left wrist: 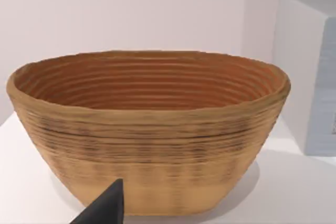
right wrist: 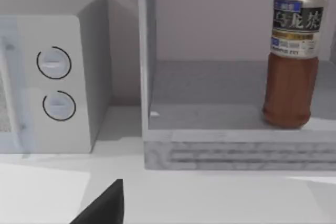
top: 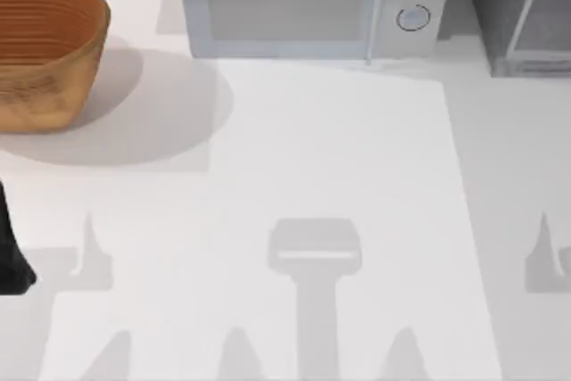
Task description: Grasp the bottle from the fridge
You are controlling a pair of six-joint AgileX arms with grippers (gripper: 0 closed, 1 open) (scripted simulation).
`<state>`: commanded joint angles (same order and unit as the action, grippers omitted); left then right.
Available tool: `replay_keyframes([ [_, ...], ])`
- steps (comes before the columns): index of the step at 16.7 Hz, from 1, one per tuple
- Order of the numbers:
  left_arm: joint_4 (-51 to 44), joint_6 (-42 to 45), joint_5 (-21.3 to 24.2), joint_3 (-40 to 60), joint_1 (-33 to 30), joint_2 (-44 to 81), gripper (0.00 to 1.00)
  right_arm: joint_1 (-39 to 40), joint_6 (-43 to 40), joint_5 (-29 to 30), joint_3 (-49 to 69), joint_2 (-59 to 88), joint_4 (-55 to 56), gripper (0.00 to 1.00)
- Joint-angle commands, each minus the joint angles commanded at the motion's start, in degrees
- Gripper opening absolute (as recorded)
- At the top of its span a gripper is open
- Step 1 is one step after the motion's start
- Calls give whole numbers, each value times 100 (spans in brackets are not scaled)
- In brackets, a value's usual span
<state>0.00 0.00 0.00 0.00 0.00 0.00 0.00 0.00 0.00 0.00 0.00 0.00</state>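
White tabletop spans the top view. You see the microwave at the back centre, the fridge at the back right and a woven basket at the back left. Your left arm sits at the left edge.

Left wrist view: the basket stands upright ahead of one dark fingertip; you cannot tell how the left fingers stand.

Right wrist view: the fridge stands open beside the microwave. The bottle stands upright on its floor. One dark fingertip shows; you cannot tell the right fingers' state
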Motion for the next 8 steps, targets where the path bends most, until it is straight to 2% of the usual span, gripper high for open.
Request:
replay_keyframes([
  [4, 0, 0, 0, 0, 0, 0, 100, -68, -3, -67, 23, 176, 179, 100],
  [8, 0, 0, 0, 0, 0, 0, 100, -449, -17, -422, 168, 1252, 1261, 100],
])
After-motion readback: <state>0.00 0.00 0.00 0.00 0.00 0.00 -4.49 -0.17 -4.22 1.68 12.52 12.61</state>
